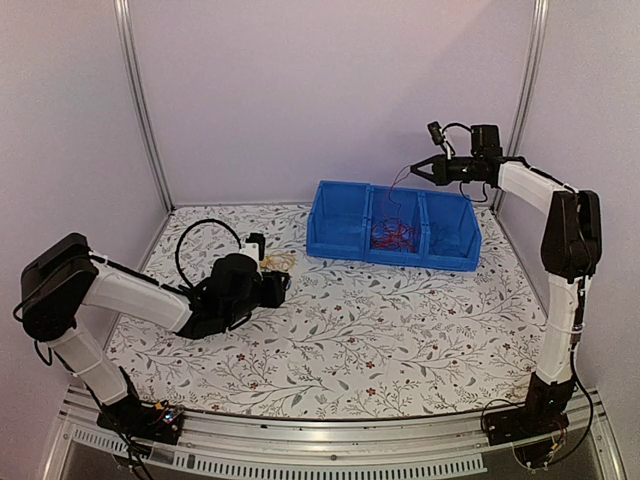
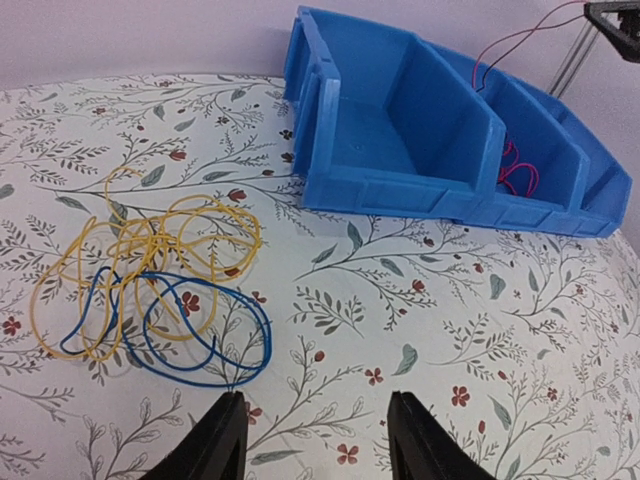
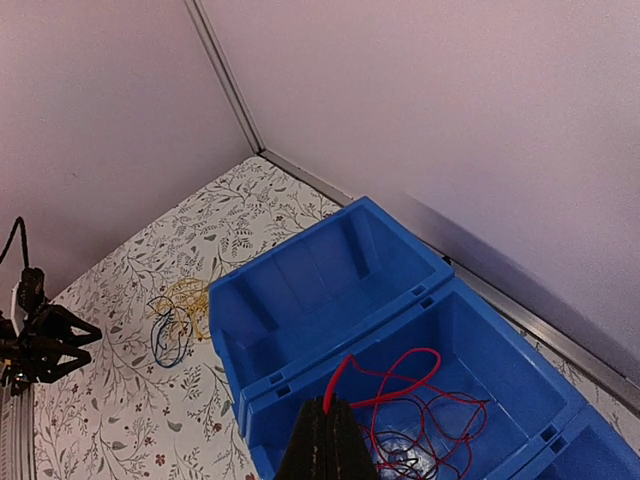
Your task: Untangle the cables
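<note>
A loose tangle of yellow cable (image 2: 170, 240) and blue cable (image 2: 200, 330) lies on the flowered table (image 2: 480, 330), left of the bins. My left gripper (image 2: 315, 440) hovers low just in front of the blue loops, open, with nothing between its fingers. A red cable (image 3: 400, 385) lies coiled in the middle compartment of the blue bins (image 1: 390, 252). One strand of it rises to my right gripper (image 3: 328, 430) (image 1: 412, 170), which is shut on it high above the bins. The yellow and blue tangle (image 3: 175, 310) also shows in the right wrist view.
The blue bins (image 2: 400, 130) form a row of three compartments at the back of the table; the left one holds nothing. Pale walls and metal corner posts (image 1: 140, 100) close in the back and sides. The left arm (image 1: 130, 295) stretches low across the table's left part.
</note>
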You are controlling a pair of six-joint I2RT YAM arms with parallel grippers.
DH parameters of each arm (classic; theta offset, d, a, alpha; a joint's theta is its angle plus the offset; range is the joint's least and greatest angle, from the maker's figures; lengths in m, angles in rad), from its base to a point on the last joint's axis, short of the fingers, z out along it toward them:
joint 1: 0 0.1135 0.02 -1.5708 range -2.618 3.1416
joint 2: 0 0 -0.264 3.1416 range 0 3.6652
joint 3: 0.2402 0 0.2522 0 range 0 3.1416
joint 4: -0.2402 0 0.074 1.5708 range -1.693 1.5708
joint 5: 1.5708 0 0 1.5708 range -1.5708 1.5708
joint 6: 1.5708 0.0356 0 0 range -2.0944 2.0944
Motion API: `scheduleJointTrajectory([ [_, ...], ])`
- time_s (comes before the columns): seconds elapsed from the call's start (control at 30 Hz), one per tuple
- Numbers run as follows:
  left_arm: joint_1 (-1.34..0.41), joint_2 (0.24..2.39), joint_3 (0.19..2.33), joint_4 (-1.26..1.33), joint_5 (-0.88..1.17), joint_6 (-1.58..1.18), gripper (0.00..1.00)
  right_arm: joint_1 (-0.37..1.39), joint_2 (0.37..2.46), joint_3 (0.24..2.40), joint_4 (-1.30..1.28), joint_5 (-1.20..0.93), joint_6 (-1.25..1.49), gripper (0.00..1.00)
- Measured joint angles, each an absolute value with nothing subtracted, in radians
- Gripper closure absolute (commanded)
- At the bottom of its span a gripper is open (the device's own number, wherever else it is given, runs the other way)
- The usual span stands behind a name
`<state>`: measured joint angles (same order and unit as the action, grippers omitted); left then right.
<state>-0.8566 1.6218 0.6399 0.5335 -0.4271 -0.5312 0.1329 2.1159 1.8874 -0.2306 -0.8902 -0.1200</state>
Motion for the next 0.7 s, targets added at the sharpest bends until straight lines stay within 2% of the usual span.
scheduleJointTrajectory([
  [0.2,-0.857,1.621,0.638,0.533,-0.427,-0.537,0.52,0.158,2.16,1.955,-0.32,-0.821,-0.178,1.0],
  [0.63,-0.857,1.452,0.623,0.439,-0.443,-0.559,0.47,0.295,2.364,2.053,-0.535,-0.449,-0.287,1.0],
  [0.7,-0.855,1.426,0.623,0.418,-0.452,-0.56,0.46,0.299,2.367,2.053,-0.56,-0.411,-0.302,0.95],
])
